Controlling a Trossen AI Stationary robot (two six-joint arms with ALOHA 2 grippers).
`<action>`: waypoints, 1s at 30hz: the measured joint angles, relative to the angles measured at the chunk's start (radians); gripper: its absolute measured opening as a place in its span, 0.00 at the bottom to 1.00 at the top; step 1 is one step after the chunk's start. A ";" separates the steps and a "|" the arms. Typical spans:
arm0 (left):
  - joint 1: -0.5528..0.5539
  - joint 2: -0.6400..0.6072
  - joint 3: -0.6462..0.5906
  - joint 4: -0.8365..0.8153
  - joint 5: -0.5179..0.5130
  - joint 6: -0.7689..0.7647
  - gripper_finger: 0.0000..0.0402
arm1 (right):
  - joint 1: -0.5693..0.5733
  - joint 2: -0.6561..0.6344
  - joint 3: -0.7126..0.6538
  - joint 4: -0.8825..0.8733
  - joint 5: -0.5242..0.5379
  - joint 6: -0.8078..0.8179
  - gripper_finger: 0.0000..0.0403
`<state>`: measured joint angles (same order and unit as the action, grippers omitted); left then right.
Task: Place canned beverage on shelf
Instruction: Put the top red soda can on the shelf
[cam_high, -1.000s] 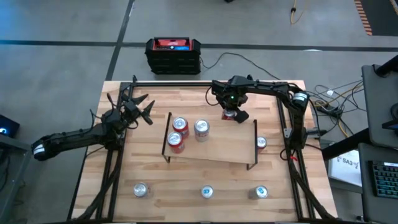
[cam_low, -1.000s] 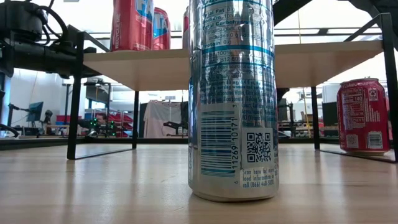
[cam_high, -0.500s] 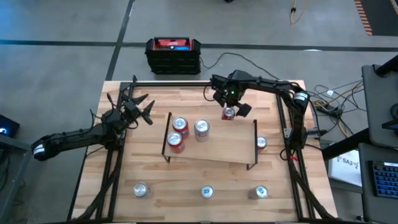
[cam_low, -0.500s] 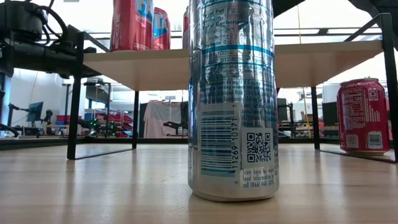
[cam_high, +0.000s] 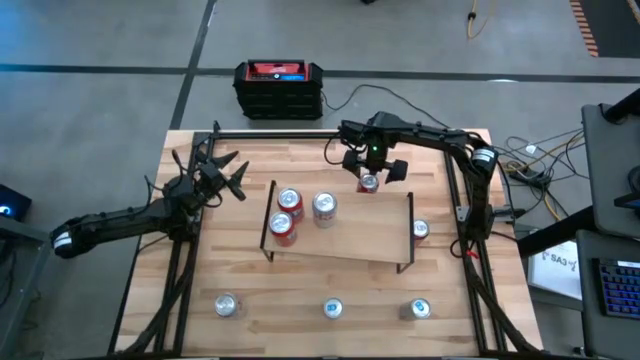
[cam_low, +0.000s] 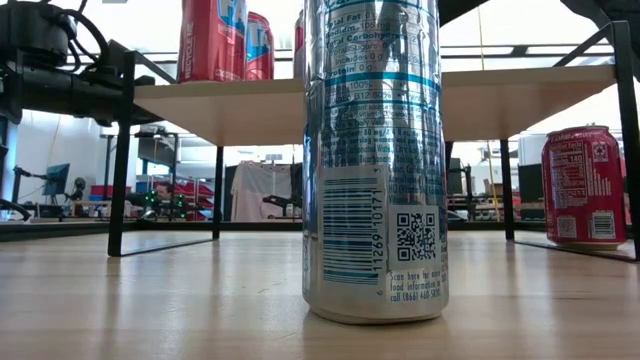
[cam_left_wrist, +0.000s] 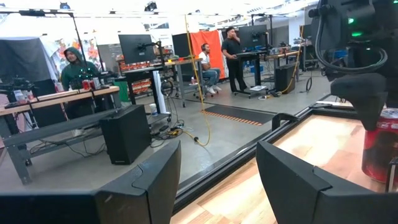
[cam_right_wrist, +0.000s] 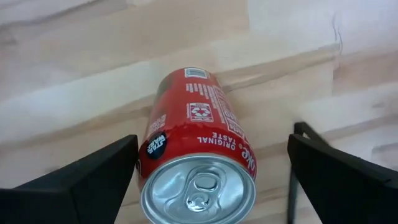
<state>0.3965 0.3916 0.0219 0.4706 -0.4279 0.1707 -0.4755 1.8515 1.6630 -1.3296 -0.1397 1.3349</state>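
A red beverage can (cam_right_wrist: 198, 155) stands upright on the table just behind the far edge of the light-wood shelf (cam_high: 350, 235), toward its right end. My right gripper (cam_right_wrist: 211, 146) points straight down just above the can (cam_high: 368, 183), open, one finger on either side and both clear of it. Three more cans (cam_high: 298, 210) stand on the shelf's left part. My left gripper (cam_high: 225, 175) waits open over the table's left side, level, with nothing between its fingers (cam_left_wrist: 155, 180).
Other loose cans stand on the table: three along the near edge (cam_high: 333, 308) and one beside the shelf's right end (cam_high: 420, 229). In the low view a silver can (cam_low: 375, 160) fills the front and a red one (cam_low: 583, 185) stands right. A black-and-red box (cam_high: 279, 88) sits on the floor beyond the table.
My right gripper has turned about its own downward-pointing line, swinging its fingers round the red can, and has risen a little. The can has stayed upright in place on the table.
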 joint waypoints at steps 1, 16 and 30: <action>0.000 0.000 0.000 0.000 0.000 0.000 0.49 | 0.000 0.000 0.000 0.000 0.000 -0.018 0.99; 0.000 0.000 0.000 0.000 0.000 0.000 0.49 | 0.000 0.000 0.000 0.007 0.001 -0.148 0.99; 0.000 0.000 0.000 0.000 0.000 0.000 0.49 | 0.000 0.002 0.016 0.051 0.001 -0.360 0.99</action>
<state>0.3965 0.3912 0.0219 0.4706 -0.4282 0.1707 -0.4755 1.8534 1.6791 -1.2781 -0.1390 0.9750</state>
